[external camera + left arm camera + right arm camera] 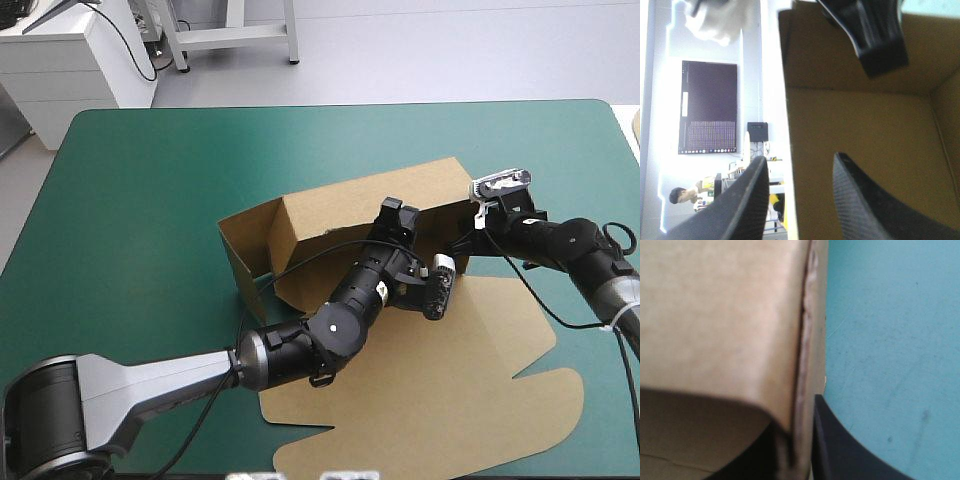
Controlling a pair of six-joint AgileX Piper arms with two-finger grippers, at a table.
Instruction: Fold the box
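Box point(360, 205) wall stands just ahead of the left gripper's point(799, 159) spread fingers, while the right gripper point(796, 417) pinches another wall's edge. Seat the left squarely before clamping.

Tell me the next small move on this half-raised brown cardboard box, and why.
Probably close the left gripper on the raised wall of the brown cardboard box. Its black fingers stand open just short of the wall's edge, gripping nothing, while the right gripper is shut on the box nearby and seems to steady it.
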